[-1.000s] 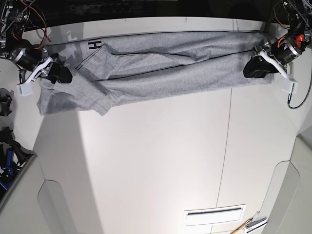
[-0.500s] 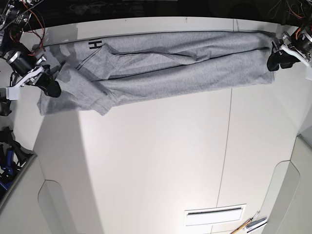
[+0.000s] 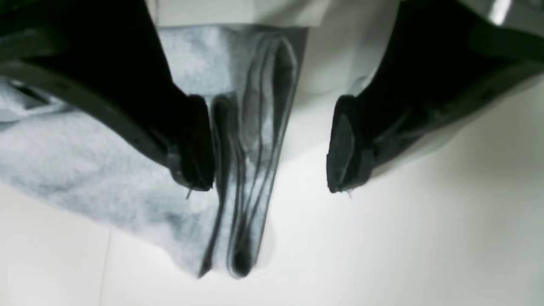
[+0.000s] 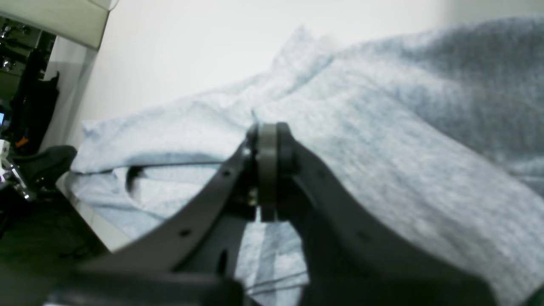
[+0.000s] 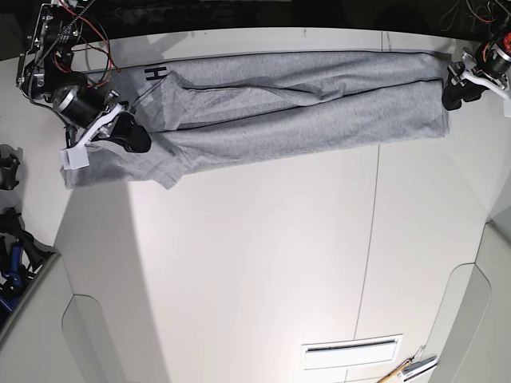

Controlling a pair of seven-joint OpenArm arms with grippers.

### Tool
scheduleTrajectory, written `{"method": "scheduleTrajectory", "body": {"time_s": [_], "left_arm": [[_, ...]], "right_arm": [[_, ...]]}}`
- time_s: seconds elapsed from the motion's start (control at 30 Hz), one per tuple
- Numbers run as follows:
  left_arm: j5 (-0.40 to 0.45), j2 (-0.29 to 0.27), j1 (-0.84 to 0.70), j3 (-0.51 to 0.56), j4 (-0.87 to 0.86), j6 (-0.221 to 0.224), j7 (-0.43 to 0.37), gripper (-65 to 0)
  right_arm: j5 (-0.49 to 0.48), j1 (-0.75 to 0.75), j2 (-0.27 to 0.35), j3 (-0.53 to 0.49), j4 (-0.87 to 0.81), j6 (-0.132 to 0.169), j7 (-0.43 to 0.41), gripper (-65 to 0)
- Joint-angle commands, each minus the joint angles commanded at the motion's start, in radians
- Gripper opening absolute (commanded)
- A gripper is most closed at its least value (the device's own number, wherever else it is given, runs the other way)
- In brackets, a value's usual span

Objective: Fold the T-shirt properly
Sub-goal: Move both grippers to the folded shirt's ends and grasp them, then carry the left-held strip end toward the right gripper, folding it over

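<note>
The grey T-shirt lies stretched in a long, lengthwise-folded band across the far part of the white table, with black letters showing near its left end. My left gripper hangs at the shirt's right end. In the left wrist view this gripper is open, and the shirt's layered folded edge lies between the fingers, close to one fingertip. My right gripper hovers over the shirt's left part. In its wrist view it is shut above the cloth, and I see no fabric pinched.
The table's far edge runs just behind the shirt, with dark space beyond. A slotted white plate and some tools lie at the near edge. Dark gear sits off the table's left side.
My right gripper has moved from the shirt's left edge inward over the cloth. The left gripper has stayed at the right end. The shirt's shape is unchanged.
</note>
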State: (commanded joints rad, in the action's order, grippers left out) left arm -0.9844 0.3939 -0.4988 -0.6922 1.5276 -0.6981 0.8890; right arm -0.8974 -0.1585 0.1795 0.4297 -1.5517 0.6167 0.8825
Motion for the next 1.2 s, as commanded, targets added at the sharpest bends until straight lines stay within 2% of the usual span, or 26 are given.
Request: {"method": "scheduleTrajectory", "body": {"time_s": [0.13,0.23,0.33,0.47,0.5,0.53,0.6,0.63,0.7,0.8,0.93,1.1,1.2], "left_arm": [[-0.099,0.0,0.0,0.0,0.0,0.0,0.078,-20.3],[-0.097,0.0,-0.001,0.022,0.0,0.0,0.092,-20.3],[-0.095,0.0,0.0,0.093,0.0,0.0,0.103,-20.3],[-0.091,0.0,0.0,0.162,0.0,0.0,0.073,-20.6],[-0.077,0.0,0.0,0.165,0.0,0.0,0.067,-23.6],[-0.06,0.0,0.001,0.164,0.001,0.0,0.052,-32.0],[-0.027,0.0,0.001,0.164,0.001,0.0,0.021,-57.0],[-0.027,0.0,0.001,0.164,0.001,0.0,0.011,-65.0],[-0.024,0.0,0.013,0.164,0.003,0.0,0.005,-65.0],[0.026,0.0,0.046,0.154,0.026,0.0,0.005,-65.0],[0.055,0.0,0.061,0.089,0.133,0.0,0.003,-65.0],[0.183,0.004,0.111,0.017,0.16,0.0,-0.003,-65.0],[0.228,0.01,0.116,0.018,0.16,0.0,-0.032,-65.0]], "right_arm": [[0.0,0.0,0.0,0.0,0.0,0.0,0.0,-65.0],[-0.001,0.0,0.0,0.0,0.0,-0.003,0.001,-65.0],[-0.011,0.0,0.0,0.0,0.0,-0.003,0.001,-65.0],[-0.028,0.0,0.0,0.0,0.0,-0.003,0.008,-65.0],[-0.028,0.0,0.0,0.0,0.0,-0.003,0.008,-65.0],[-0.027,0.0,0.001,0.0,0.0,-0.003,0.008,-65.0],[-0.027,0.0,0.003,0.0,0.0,-0.003,0.009,-65.0],[-0.027,0.0,0.004,0.001,0.0,-0.003,0.013,-65.0],[-0.027,0.0,0.003,0.001,0.0,-0.003,0.016,-65.0],[-0.033,0.0,0.003,0.001,0.0,-0.004,0.023,-65.0],[-0.086,0.0,0.008,0.02,0.0,-0.004,0.093,-65.0],[-0.201,0.0,0.035,0.104,-0.007,0.002,0.149,-65.0],[-0.21,0.0,0.039,0.165,-0.022,0.001,0.151,-65.0]]}}
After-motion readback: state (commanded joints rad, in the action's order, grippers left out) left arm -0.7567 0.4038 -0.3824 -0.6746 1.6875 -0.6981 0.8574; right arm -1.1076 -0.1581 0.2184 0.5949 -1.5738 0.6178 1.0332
